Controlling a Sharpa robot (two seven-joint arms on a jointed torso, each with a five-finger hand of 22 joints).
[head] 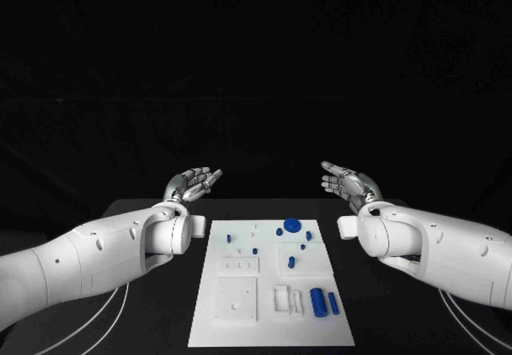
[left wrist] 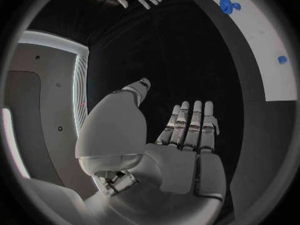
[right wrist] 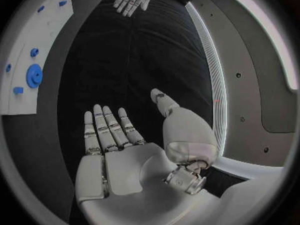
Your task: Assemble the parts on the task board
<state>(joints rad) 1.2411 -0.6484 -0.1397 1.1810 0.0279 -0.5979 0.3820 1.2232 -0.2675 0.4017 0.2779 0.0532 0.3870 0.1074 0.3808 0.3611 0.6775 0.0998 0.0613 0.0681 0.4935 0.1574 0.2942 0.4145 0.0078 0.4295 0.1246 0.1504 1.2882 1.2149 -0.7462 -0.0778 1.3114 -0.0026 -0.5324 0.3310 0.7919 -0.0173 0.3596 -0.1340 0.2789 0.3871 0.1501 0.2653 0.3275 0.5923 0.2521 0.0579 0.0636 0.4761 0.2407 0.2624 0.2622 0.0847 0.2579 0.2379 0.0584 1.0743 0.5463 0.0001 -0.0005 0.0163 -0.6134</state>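
Silver left hand (head: 193, 183) and right hand (head: 349, 182) raised, empty, fingers apart.

No text, label, brand, number or sign can be read anywhere: none is seen on the task board (head: 243, 325), on the blue parts (head: 318, 302), or on the arms.
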